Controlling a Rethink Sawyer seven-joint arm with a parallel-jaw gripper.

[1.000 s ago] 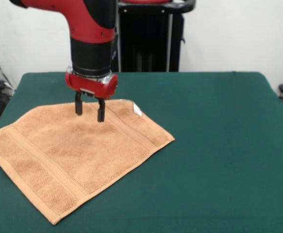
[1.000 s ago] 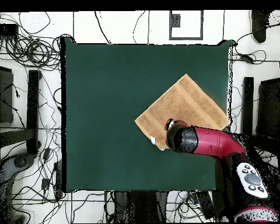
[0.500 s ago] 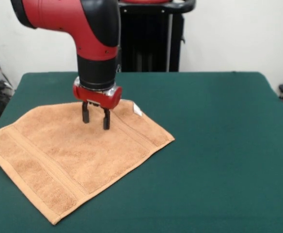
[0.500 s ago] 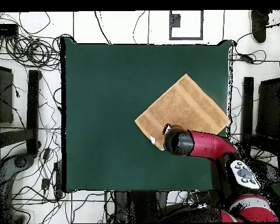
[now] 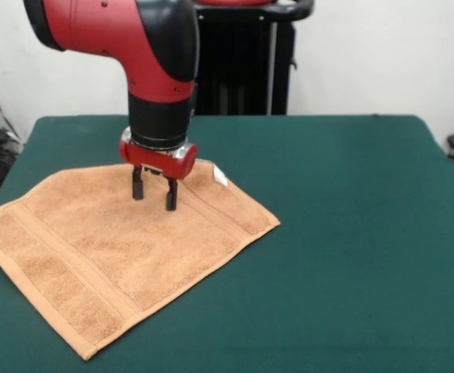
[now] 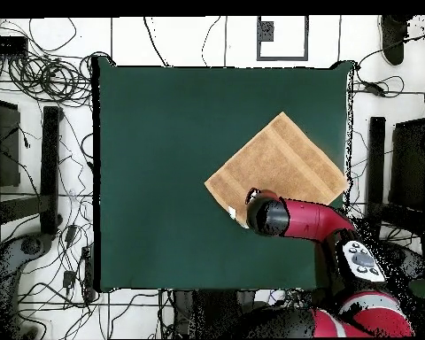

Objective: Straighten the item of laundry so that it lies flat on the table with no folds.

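The orange-tan towel (image 5: pixel 110 241) lies spread out flat as a diamond on the left part of the green table (image 5: pixel 343 233), with band stripes near two edges and a small white tag (image 5: pixel 221 177) at its far corner. In the overhead view the towel (image 6: pixel 278 164) sits toward the table's (image 6: pixel 163 159) right side. My gripper (image 5: pixel 154 190) hangs open just above the towel's far part near the tag, nothing between its fingers. The arm's wrist hides the gripper in the overhead view.
The towel's left corner reaches the table's left edge in the front view. A black stand (image 5: pixel 242 62) rises behind the table. Cables (image 6: pixel 39 80) and equipment lie on the floor around the table.
The gripper has moved slightly right and down toward the towel, staying open and low. The towel has not moved.
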